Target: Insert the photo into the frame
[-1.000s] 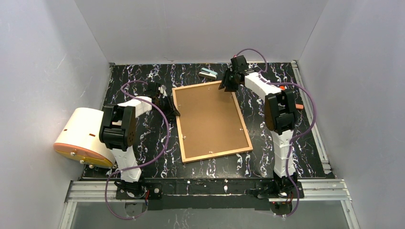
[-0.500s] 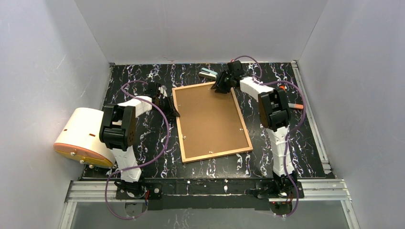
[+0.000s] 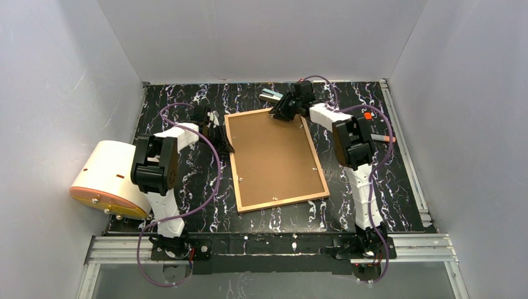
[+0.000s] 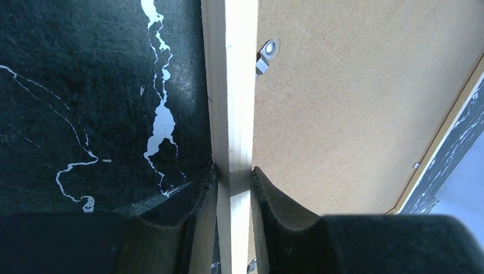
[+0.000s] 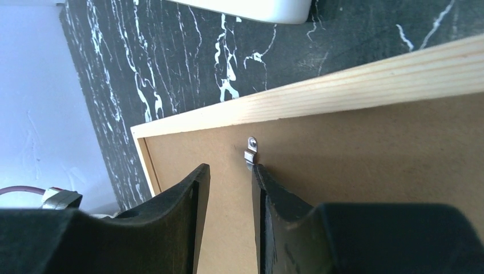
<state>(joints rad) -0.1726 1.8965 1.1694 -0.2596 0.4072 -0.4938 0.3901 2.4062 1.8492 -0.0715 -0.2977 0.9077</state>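
Observation:
The frame (image 3: 232, 165) lies face down in the middle of the table, its light-wood border around a brown backing board (image 3: 277, 159). The photo is hidden. My left gripper (image 3: 225, 146) is shut on the frame's left border (image 4: 234, 85), one finger on the outer side and one on the board (image 4: 342, 114). My right gripper (image 3: 278, 114) hangs open just over the board (image 5: 371, 154) near the frame's far edge (image 5: 342, 91). Its right fingertip (image 5: 259, 174) is right beside a small metal clip (image 5: 250, 149). Nothing is between its fingers.
A white and orange rounded device (image 3: 109, 177) sits off the table's left edge. A small teal and white object (image 3: 270, 95) lies behind the frame's far edge. A pen (image 3: 383, 138) and an orange piece (image 3: 367, 115) lie at the right.
My right gripper has moved left along the frame's far edge and its jaws have narrowed. The left gripper stays clamped on the left border.

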